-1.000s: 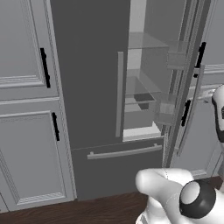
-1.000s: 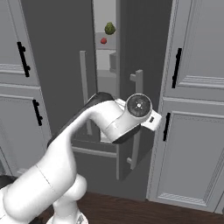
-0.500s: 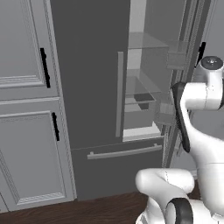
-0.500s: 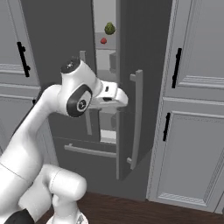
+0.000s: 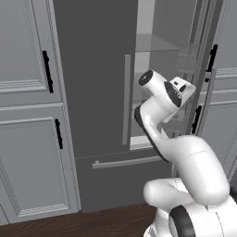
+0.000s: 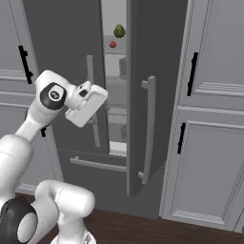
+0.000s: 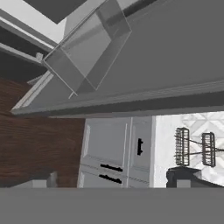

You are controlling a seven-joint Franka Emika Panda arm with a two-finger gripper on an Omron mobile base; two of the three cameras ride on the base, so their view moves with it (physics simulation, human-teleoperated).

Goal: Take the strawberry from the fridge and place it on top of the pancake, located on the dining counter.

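I take the fridge point(image 6: 71, 57) as the landmark. Its right door point(image 6: 155, 95) stands ajar, with the edge and bar handle point(image 6: 150, 128) turned toward me; the left door point(image 5: 92, 78) is shut. Through the gap, the strawberry point(image 6: 113, 44) sits on an upper shelf inside the fridge, just below and left of a larger yellow-green fruit point(image 6: 119, 31). I see the hand point(image 6: 86, 104) raised in front of the fridge's left door, at about handle height, well below the strawberry and apart from it. In the left base view the hand point(image 5: 178, 92) sits before the opening, beside the inner shelves. In the hand view, the finger tips point(image 7: 43, 180) stand wide apart at the bottom edge with nothing between them, facing a clear door bin point(image 7: 87, 54), dark wood floor point(image 7: 39, 140) and grey cabinets point(image 7: 118, 153).
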